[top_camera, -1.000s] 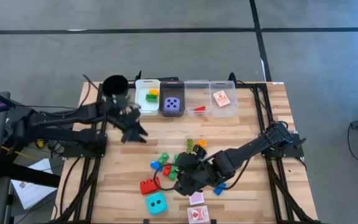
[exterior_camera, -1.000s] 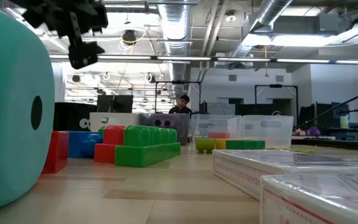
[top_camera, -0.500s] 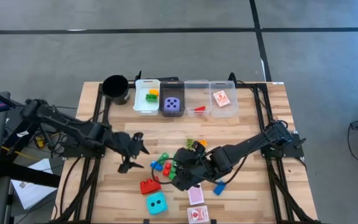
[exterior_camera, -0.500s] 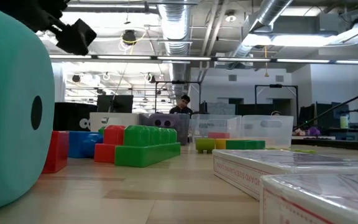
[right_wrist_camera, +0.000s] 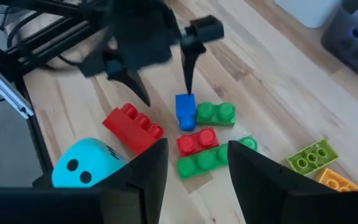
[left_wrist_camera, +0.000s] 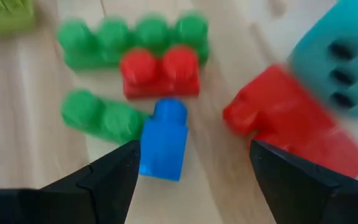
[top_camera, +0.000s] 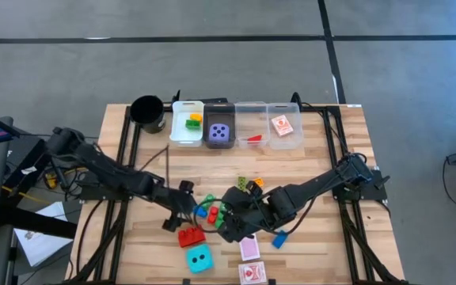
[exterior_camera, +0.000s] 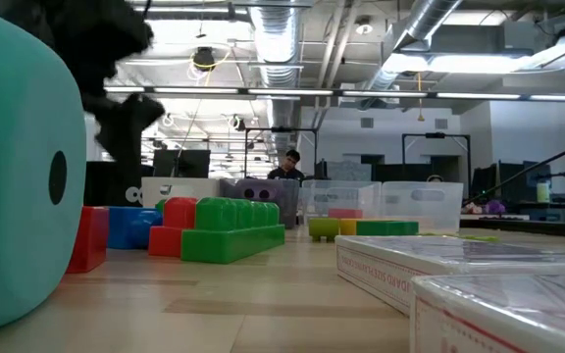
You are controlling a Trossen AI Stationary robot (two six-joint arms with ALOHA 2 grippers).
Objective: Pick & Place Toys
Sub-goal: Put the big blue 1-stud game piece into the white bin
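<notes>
— Above the brick cluster, mid-table [top_camera: 133, 237], what is the left tool [right_wrist_camera: 160, 78] doing?
— Hovering over the blue brick [left_wrist_camera: 164, 139]; its fingers [left_wrist_camera: 107, 180] stand spread to either side, gripping nothing; the brick lies on the wood between them, beside a red brick [left_wrist_camera: 160, 71] and green bricks [left_wrist_camera: 132, 38].
— And the bigger pieces?
— A large red brick [top_camera: 190, 236] lies just beside the cyan die [top_camera: 199, 256]; the purple die [top_camera: 220, 132] sits in a bin [top_camera: 219, 106] at the far edge.
— The right tool [top_camera: 226, 228]?
— High over the same cluster, fingers spread, empty; two cards [top_camera: 250, 263] lie nearby.
</notes>
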